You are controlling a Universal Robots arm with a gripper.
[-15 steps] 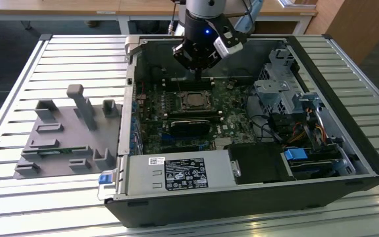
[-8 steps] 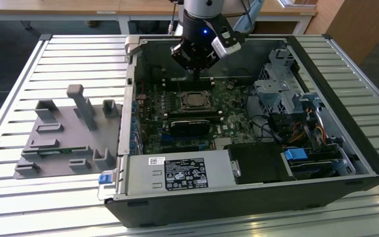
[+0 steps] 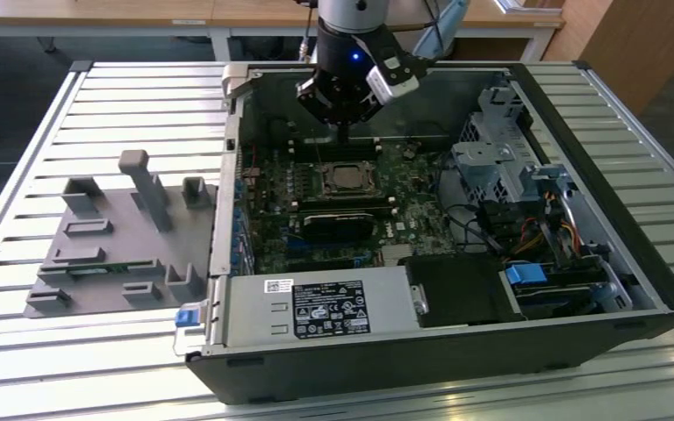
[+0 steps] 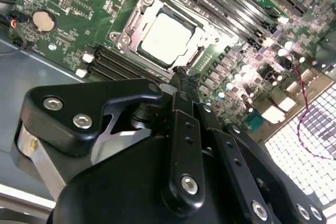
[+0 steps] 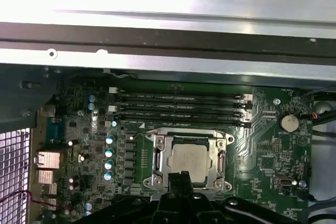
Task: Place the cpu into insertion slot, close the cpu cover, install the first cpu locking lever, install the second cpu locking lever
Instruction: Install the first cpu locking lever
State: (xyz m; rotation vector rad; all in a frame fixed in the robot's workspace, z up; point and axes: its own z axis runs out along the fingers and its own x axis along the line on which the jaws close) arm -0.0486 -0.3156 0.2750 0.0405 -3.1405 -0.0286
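A slatted metal table [image 3: 10, 175] carries the work. Towards the exterior view's left a grey moulded fixture [image 3: 115, 254] lies on it, and beside that stands the open computer case [image 3: 431, 351], its green board facing up.

Over the back of the board hangs the gripper [image 3: 340, 133]. In both wrist views its fingers come together to a single dark tip, with nothing between them, just beside the edge of the cpu cover [image 4: 128, 30].

The cpu [image 5: 189, 162] lies flat in the insertion slot (which is hidden beneath it). It is a pale, dull-silver square, and the cover's metal frame is down around it. I cannot tell whether either lever is hooked.

As I judge it, the danger is a slip. If the tip pushes off-line, it could skid from the thin metal onto the small capacitors [image 5: 109, 153] beside the socket or the memory sticks [image 5: 178, 106] close by. A half-caught lever could also spring back. Hard pressure on a chip that is not quite square might bend the contacts below.

Further towards the exterior view's right, the drive cage [image 3: 495, 167] and its cables sit well apart.
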